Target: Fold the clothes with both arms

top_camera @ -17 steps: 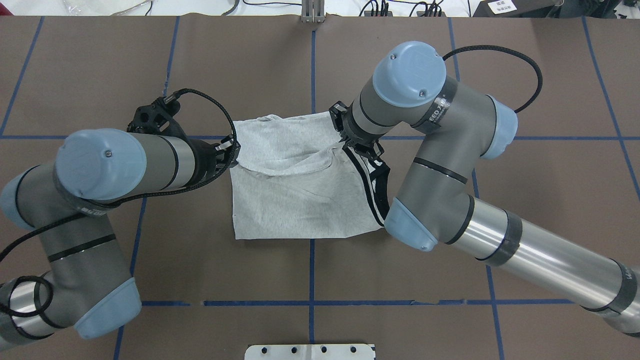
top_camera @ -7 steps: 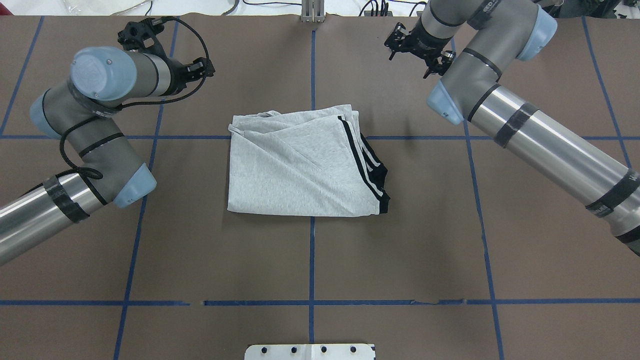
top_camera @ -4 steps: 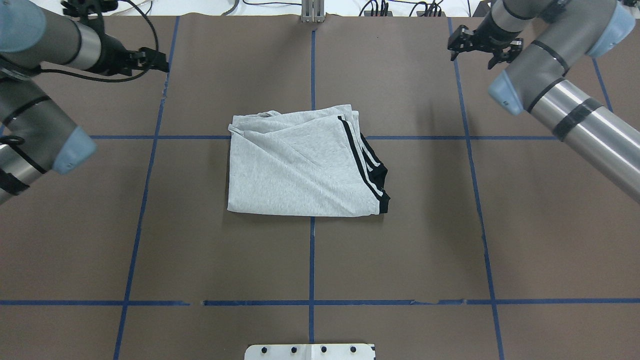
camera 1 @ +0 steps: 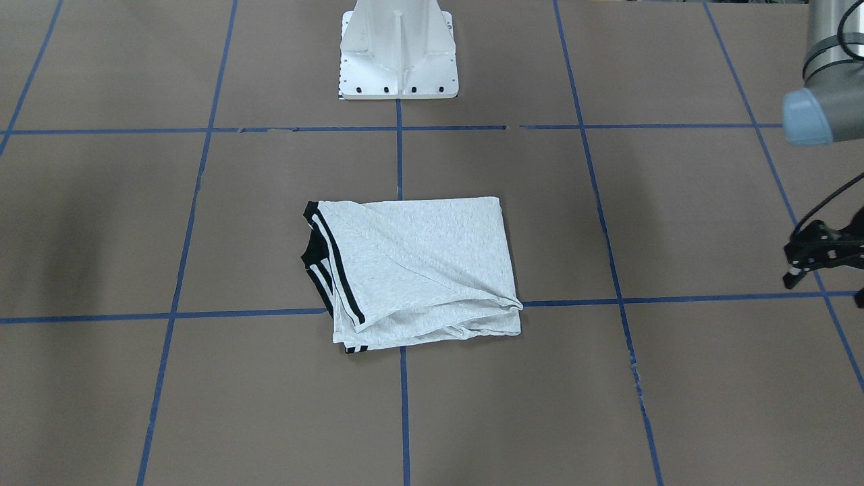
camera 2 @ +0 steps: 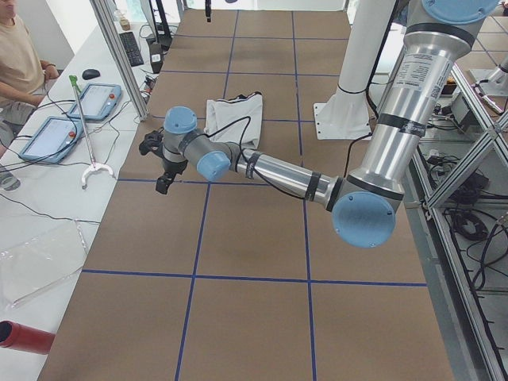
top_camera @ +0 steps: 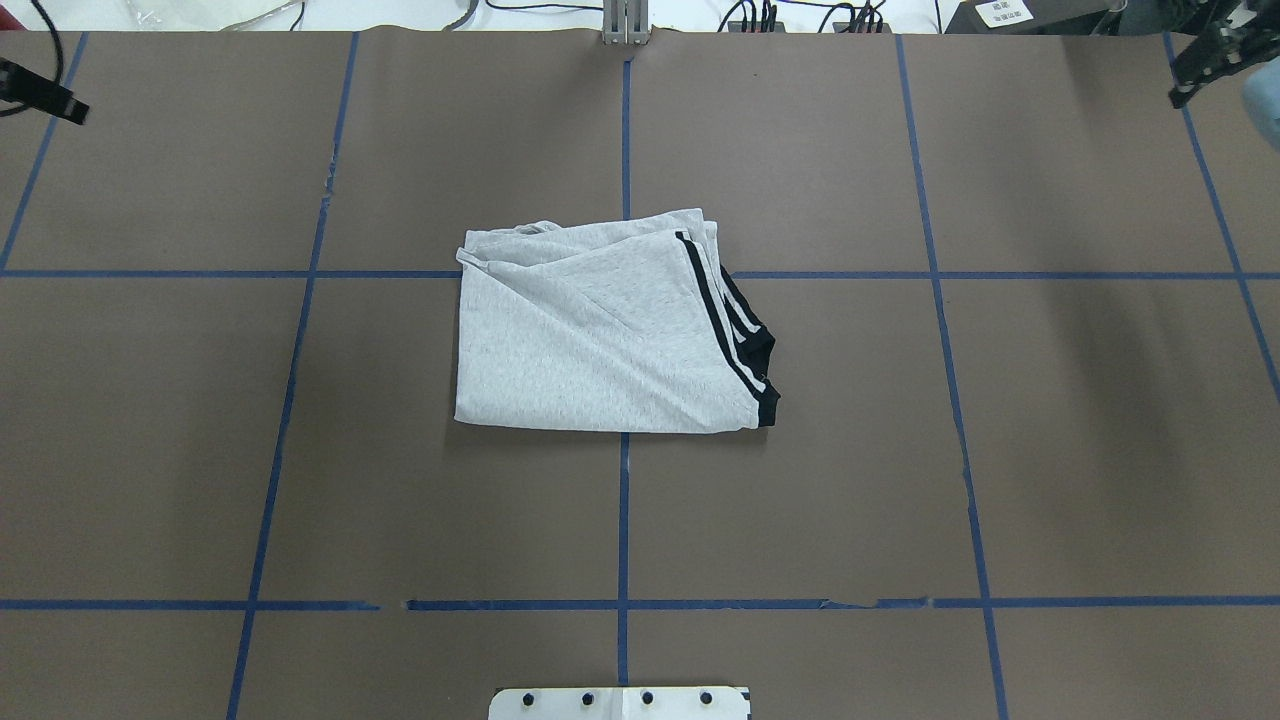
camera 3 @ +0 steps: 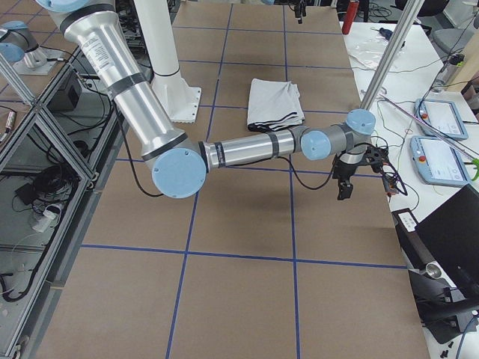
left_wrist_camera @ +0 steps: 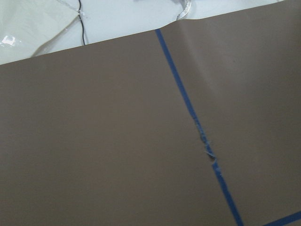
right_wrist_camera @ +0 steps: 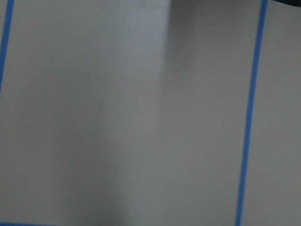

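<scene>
The grey T-shirt (top_camera: pixel 590 340) lies folded into a rough rectangle at the table's middle, with its black-striped trim along the right side. It also shows in the front-facing view (camera 1: pixel 418 263). The print is hidden inside the fold. My left gripper (top_camera: pixel 45 95) is far off at the left back edge; in the front-facing view (camera 1: pixel 825 287) its fingers stand apart and empty. My right gripper (top_camera: pixel 1200 65) is at the back right corner, open and empty. Both wrist views show brown table paper and blue tape, the left one also the white surface beyond the table's edge.
The white pedestal base (camera 1: pixel 398 61) stands at the robot's side of the table. Cables and a metal post (top_camera: pixel 625 25) line the far edge. In the exterior left view a person (camera 2: pixel 20 67) sits at a side bench with tablets (camera 2: pixel 95 99).
Both grippers were at the shirt's back corners, let go and swung outward and away to the table's far corners. The shirt has lain still in its fold for the last second.
</scene>
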### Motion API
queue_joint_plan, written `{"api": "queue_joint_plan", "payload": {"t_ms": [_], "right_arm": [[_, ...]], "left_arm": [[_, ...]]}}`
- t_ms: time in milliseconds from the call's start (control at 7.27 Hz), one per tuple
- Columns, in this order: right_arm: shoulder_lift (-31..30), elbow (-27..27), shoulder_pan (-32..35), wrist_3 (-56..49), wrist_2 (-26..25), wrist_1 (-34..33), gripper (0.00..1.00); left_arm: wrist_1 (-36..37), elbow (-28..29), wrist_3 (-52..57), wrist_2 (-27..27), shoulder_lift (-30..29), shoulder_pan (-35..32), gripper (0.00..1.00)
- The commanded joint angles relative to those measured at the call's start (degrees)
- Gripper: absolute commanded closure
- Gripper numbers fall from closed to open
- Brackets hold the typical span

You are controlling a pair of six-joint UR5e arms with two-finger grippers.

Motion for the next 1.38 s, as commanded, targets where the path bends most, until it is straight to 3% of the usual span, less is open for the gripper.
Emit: {"api": "queue_joint_plan", "payload": {"t_ms": [0, 138, 275, 550, 825, 1100, 1238], "right_arm": [[-10.24, 12.24, 5.03, -9.65, 0.26, -8.20, 0.00], [-14.73, 16.38, 5.13, -9.49, 0.34, -8.21, 0.00], [-16.16, 16.51, 6.18, -9.58, 1.04, -8.30, 0.00], [-19.50, 16.95, 6.19, -9.06, 0.44, -7.43, 0.00], [-19.96, 16.59, 6.10, -8.79, 1.22, -7.42, 0.00], [-18.99, 16.34, 6.02, -8.70, 1.40, -7.42, 0.00], [-18.90, 16.77, 6.10, -8.70, 1.40, -7.34, 0.00]], "left_arm": [[10.45, -1.21, 13.68, -0.25, 1.14, -6.51, 0.00], [10.74, -1.30, 14.07, -1.29, 2.98, -7.66, 0.00], [11.44, -3.04, 14.07, -3.91, 5.69, -8.98, 0.00], [13.20, -8.93, 13.46, -3.68, 12.29, -9.43, 0.00], [12.60, -9.03, 13.55, -4.03, 14.24, -9.78, 0.00], [13.21, -14.29, 13.11, -4.12, 15.21, -10.57, 0.00], [13.21, -13.70, 12.93, -5.16, 15.47, -10.48, 0.00]]}}
